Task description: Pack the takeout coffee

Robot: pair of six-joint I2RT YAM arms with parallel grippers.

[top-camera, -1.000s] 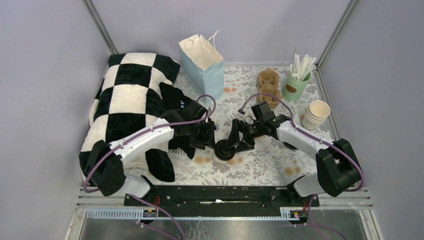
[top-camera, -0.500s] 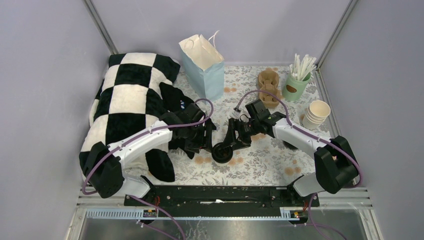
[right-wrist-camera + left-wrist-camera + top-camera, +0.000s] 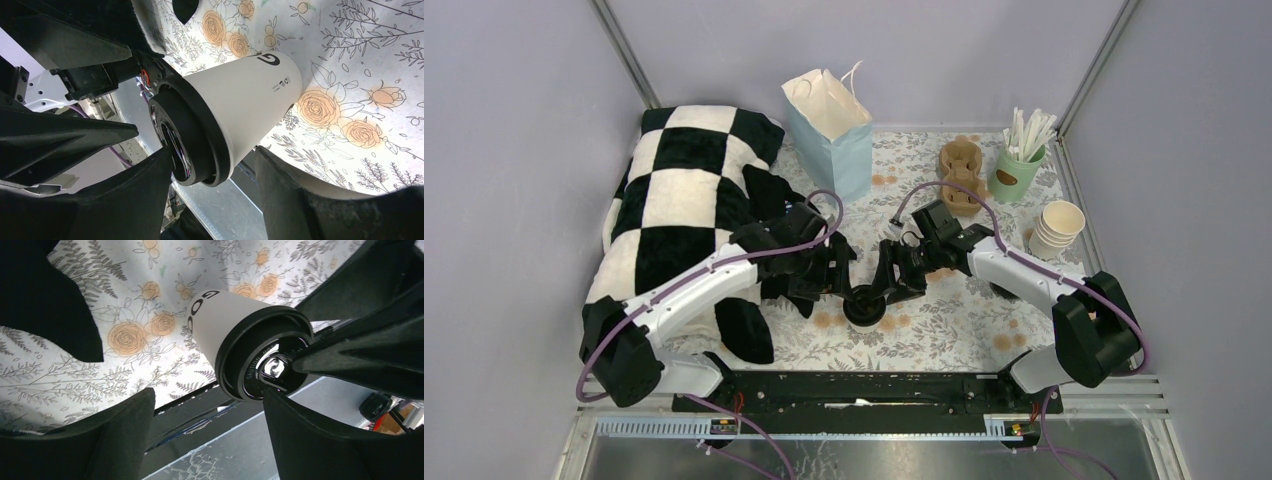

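Note:
The takeout coffee (image 3: 864,304), a white paper cup with a black lid, stands upright on the flowered cloth between both arms. My right gripper (image 3: 887,283) comes at it from the right. In the right wrist view one of its fingers (image 3: 212,150) is over the top of the lid and the other is beside the cup's wall. My left gripper (image 3: 841,284) is beside the cup on the left. In the left wrist view its jaws (image 3: 206,395) stand wide apart, and the cup (image 3: 220,315) lies beyond the fingertips, with the lid near the right finger.
A light blue paper bag (image 3: 832,135) stands open at the back centre. A brown cup carrier (image 3: 961,170), a green holder of white sticks (image 3: 1019,160) and a stack of cream cups (image 3: 1058,228) are at the back right. A black-and-white checked cushion (image 3: 684,210) fills the left.
My left gripper's jaws have spread wider and come off the cup. My right gripper's jaws have narrowed onto it. The cup has shifted slightly to the left.

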